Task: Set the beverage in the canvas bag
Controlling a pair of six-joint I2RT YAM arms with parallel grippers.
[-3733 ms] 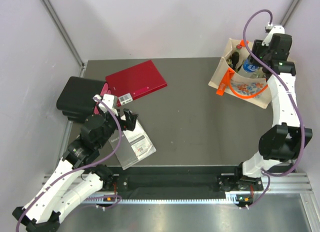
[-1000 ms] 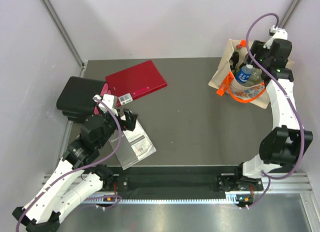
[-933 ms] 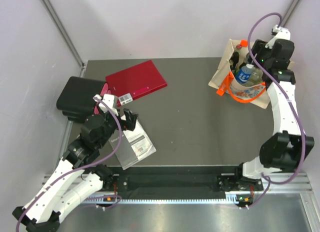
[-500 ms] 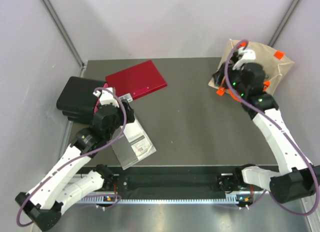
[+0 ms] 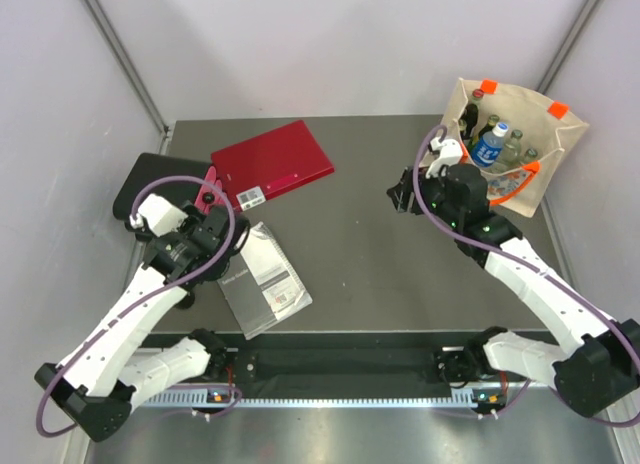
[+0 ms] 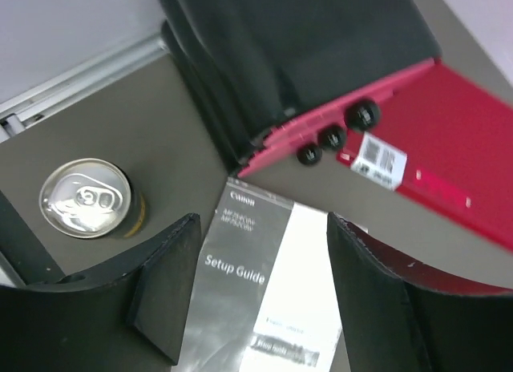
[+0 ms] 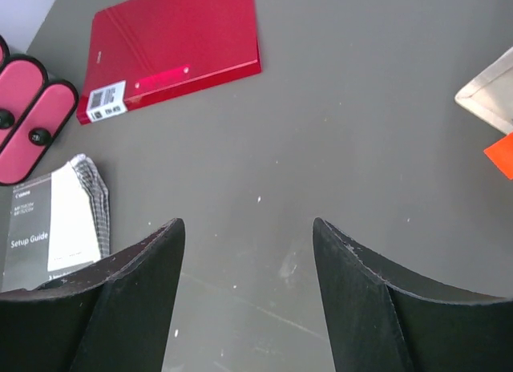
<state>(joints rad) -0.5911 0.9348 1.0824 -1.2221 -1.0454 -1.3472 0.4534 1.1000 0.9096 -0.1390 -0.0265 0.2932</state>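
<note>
A silver-topped beverage can (image 6: pixel 84 197) stands on the table near the left rail, left of my left gripper's fingers (image 6: pixel 164 292); the top view does not show it. My left gripper (image 6: pixel 263 221) (image 5: pixel 215 246) is open above a Setup Guide booklet (image 6: pixel 256 276), holding nothing. The beige canvas bag (image 5: pixel 530 134) with orange handles stands at the back right, with several bottles inside, one of them blue-capped (image 5: pixel 490 142). My right gripper (image 7: pixel 247 224) (image 5: pixel 403 192) is open over bare table, left of the bag, whose corner (image 7: pixel 490 90) shows at the right edge.
A black case (image 5: pixel 150 189) (image 6: pixel 296 43) lies at the back left, with a pink clip piece (image 5: pixel 210 189) against it. A red folder (image 5: pixel 272 159) (image 7: pixel 176 47) lies beside them. The booklet (image 5: pixel 262 279) lies near the front left.
My right arm has pulled out of the bag and swung left and lower over the table, leaving the blue-capped bottle inside. My left arm has shifted to the left, over the booklet.
</note>
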